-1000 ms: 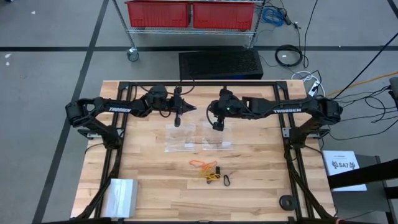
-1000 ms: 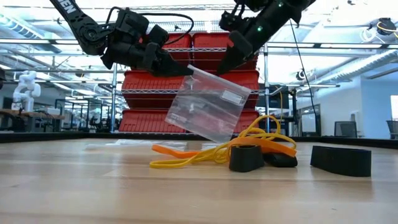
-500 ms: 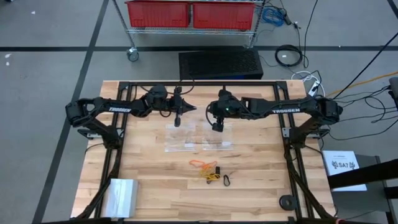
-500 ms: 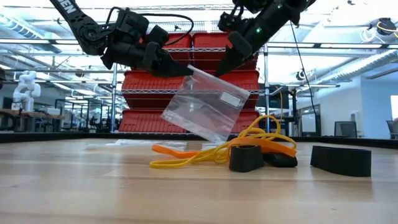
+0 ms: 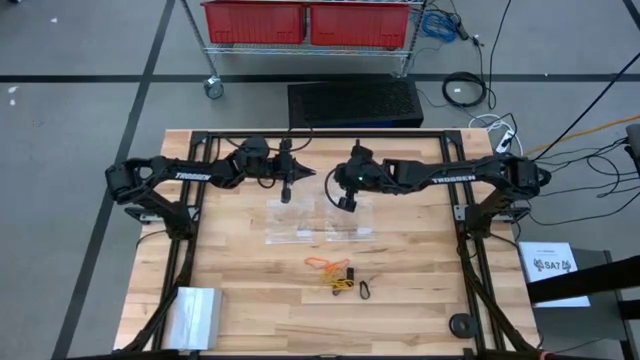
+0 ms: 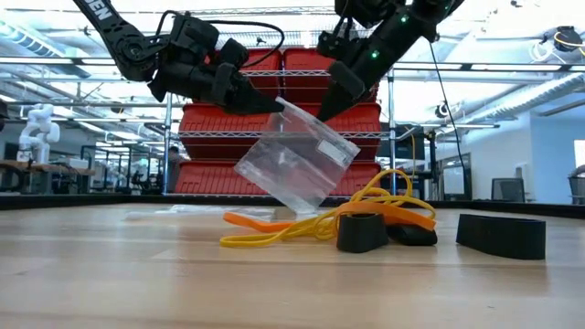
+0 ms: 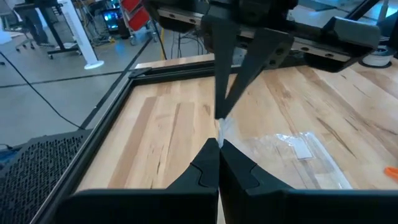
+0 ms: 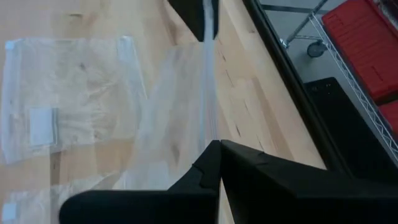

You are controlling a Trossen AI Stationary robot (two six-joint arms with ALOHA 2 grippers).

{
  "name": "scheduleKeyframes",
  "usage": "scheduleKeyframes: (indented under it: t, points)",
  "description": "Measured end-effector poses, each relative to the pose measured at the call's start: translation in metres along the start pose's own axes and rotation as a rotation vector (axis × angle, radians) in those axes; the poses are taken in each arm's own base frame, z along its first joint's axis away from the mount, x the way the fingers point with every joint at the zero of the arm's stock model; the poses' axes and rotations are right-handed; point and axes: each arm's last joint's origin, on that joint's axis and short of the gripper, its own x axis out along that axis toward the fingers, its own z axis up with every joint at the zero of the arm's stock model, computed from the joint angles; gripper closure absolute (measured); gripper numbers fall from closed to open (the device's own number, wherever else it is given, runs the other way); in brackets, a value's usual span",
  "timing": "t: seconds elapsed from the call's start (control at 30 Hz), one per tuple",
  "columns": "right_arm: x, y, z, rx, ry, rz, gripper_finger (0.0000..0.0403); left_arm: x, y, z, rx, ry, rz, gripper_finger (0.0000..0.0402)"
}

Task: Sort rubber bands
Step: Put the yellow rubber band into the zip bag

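Both arms are up over the far half of the wooden counter. The left gripper and right gripper each have their jaws closed tight on the top edge of a clear plastic bag, hanging it tilted in the air. The rubber bands lie tangled nearer the front. Red bins fill the shelves behind.

Tangled rubber bands, count indistinguishable.

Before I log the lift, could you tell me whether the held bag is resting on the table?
No, the clear bag hangs above the table, held between both grippers.
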Motion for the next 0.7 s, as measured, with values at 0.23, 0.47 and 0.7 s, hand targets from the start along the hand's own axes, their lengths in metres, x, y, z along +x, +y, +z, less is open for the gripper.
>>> scheduleKeyframes:
  t: [0.23, 0.47, 0.7]
  points:
    - [0.0005, 0.0019, 0.0001, 0.003, -0.005, 0.056, 0.0403, 0.0005, -0.0012, 0.0004, 0.001, -0.001, -0.003, 0.0402]
    - [0.002, -0.0033, -0.0009, 0.032, 0.002, 0.058, 0.0403, 0.0021, -0.0049, 0.0013, 0.004, -0.003, -0.016, 0.0401]
    - [0.0022, -0.0026, 0.0005, 0.046, -0.017, 0.139, 0.0403, 0.0037, -0.0089, 0.0024, 0.007, -0.006, -0.03, 0.0402]
